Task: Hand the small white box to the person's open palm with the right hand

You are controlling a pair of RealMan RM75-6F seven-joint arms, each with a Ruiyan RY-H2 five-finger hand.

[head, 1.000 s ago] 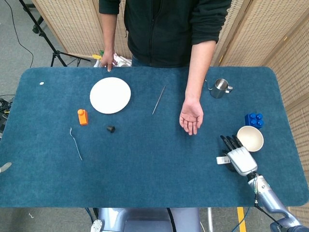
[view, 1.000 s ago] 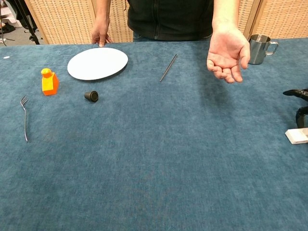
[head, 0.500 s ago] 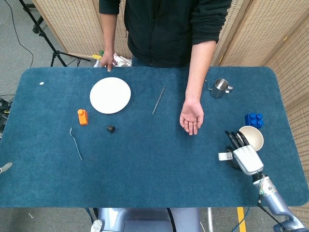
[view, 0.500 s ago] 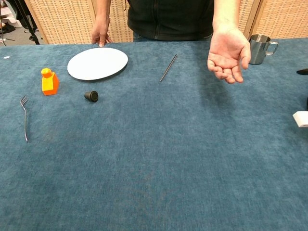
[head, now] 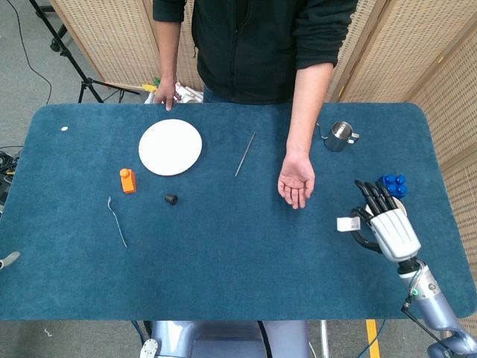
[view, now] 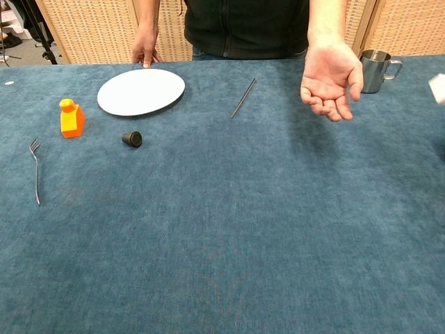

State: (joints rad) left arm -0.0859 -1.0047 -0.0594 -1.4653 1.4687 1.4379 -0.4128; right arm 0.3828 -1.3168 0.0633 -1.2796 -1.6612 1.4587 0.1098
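Raised: right hand (head: 389, 227) lifting small white box (head: 346, 223), long axis crosswise.

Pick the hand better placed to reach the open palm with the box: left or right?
Right. The right hand already holds the small white box, close beside the person's open palm. Only a bit of the left hand is in view.
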